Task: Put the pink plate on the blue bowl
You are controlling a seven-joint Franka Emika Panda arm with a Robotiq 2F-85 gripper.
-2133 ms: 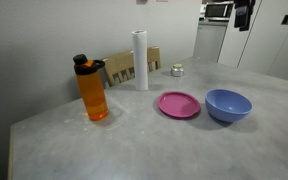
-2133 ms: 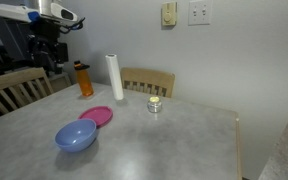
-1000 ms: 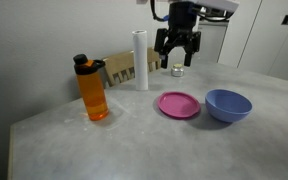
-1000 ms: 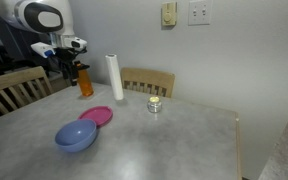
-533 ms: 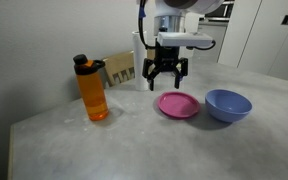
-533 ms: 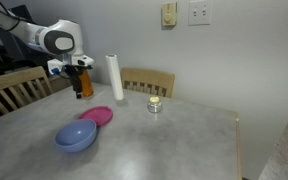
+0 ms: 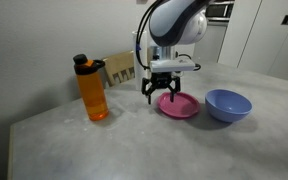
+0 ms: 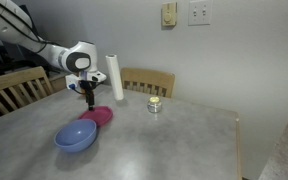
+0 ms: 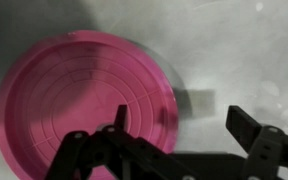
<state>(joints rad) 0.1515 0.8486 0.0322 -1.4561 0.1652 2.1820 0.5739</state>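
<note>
The pink plate (image 7: pixel 180 105) lies flat on the grey table, next to the blue bowl (image 7: pixel 228 104), a small gap between them. Both show in both exterior views, with the plate (image 8: pixel 98 116) left of the bowl (image 8: pixel 74 135) in the first and behind it in the second. My gripper (image 7: pixel 159 97) is open and empty, pointing down over the plate's edge on the side away from the bowl. In the wrist view the plate (image 9: pixel 79 105) fills the left side. The jaws (image 9: pixel 182 122) straddle its right rim, one finger over the plate and one over bare table.
An orange bottle (image 7: pixel 93 90) stands at the plate's far side from the bowl. A white paper roll (image 8: pixel 114 77) and wooden chairs (image 8: pixel 149 81) are at the table's back edge. A small jar (image 8: pixel 154 104) sits near mid-table.
The arm has swung in from up high and come down. The gripper dropped from above the table to just over the pink plate's edge. Plate, bowl and bottle have not moved.
</note>
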